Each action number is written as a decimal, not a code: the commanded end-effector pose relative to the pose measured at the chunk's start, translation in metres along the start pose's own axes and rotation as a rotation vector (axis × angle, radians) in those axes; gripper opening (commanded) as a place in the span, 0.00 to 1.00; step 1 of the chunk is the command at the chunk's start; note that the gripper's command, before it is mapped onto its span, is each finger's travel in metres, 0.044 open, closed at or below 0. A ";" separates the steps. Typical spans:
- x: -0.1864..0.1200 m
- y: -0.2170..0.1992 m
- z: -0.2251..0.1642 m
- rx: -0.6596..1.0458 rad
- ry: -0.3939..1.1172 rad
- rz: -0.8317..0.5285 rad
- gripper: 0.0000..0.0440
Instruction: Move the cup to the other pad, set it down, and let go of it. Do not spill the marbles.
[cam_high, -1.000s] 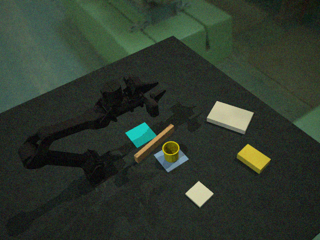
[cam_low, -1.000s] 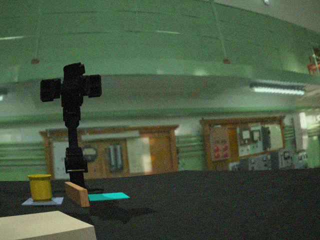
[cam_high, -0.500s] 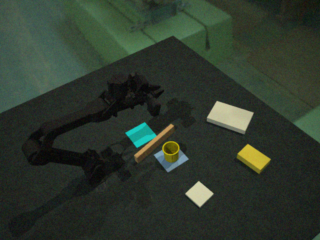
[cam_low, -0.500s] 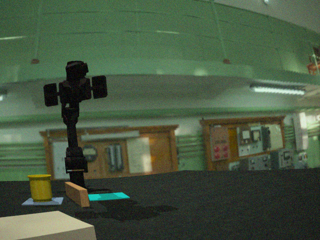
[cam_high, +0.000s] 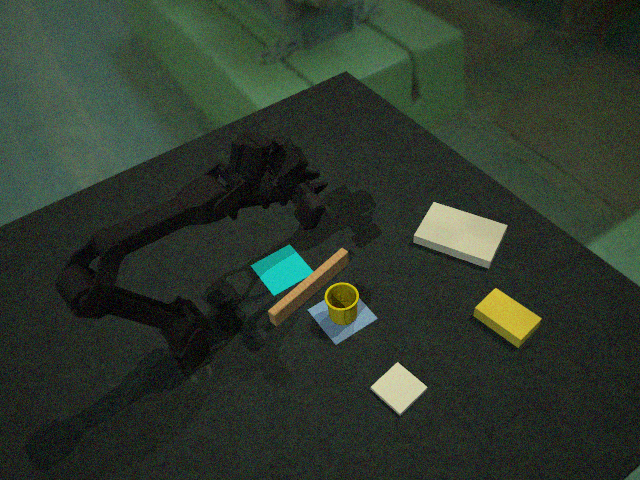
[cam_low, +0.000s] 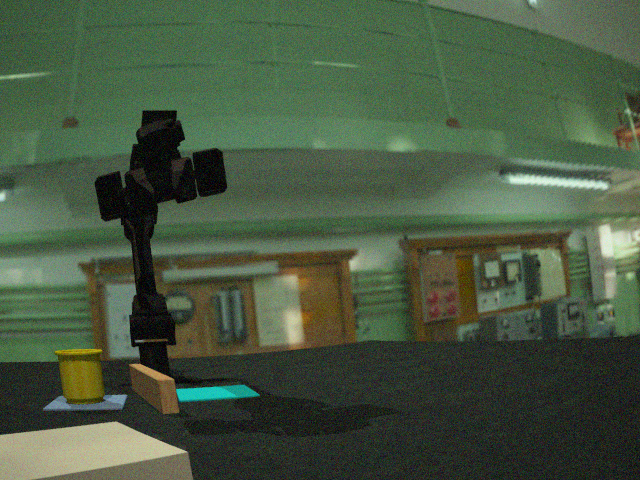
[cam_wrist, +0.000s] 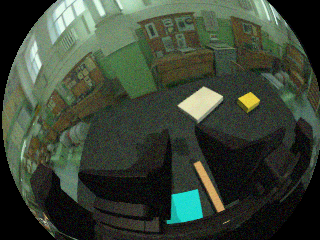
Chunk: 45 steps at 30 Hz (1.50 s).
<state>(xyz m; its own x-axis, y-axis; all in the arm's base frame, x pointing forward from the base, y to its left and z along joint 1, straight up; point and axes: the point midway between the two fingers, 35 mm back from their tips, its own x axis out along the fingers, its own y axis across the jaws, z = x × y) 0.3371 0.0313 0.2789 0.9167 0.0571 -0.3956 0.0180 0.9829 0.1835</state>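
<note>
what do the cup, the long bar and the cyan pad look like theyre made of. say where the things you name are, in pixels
The yellow cup (cam_high: 342, 316) (cam_low: 82, 377) could be glossy plastic or painted metal; its smooth, even colour and rolled-looking rim fit either. The long bar (cam_high: 309, 287) (cam_low: 153, 388) (cam_wrist: 209, 187) is probably matte bare wood, going by its tan-orange tone. The cyan pad (cam_high: 281, 273) (cam_low: 217, 393) (cam_wrist: 187, 206) looks thin, flat and uniformly coloured: perhaps card, foam or plastic.

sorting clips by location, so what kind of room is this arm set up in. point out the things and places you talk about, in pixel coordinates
Probably an old laboratory or control room: behind the dark table (cam_high: 444, 423) (cam_low: 465, 413) (cam_wrist: 115, 125) are wood-framed boards (cam_low: 485, 238) with gauges and instrument panels, grey equipment boxes (cam_low: 566, 320), and green walls.
</note>
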 end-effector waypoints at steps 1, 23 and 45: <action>0.004 0.004 -0.005 0.022 0.064 -0.001 0.26; 0.016 0.003 -0.033 0.058 0.407 -0.096 0.27; 0.016 -0.019 -0.060 0.007 0.739 -0.210 0.29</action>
<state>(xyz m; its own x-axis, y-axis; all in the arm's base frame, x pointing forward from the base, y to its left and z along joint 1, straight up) 0.3294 0.0291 0.2190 0.4319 -0.0104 -0.9019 0.1656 0.9838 0.0680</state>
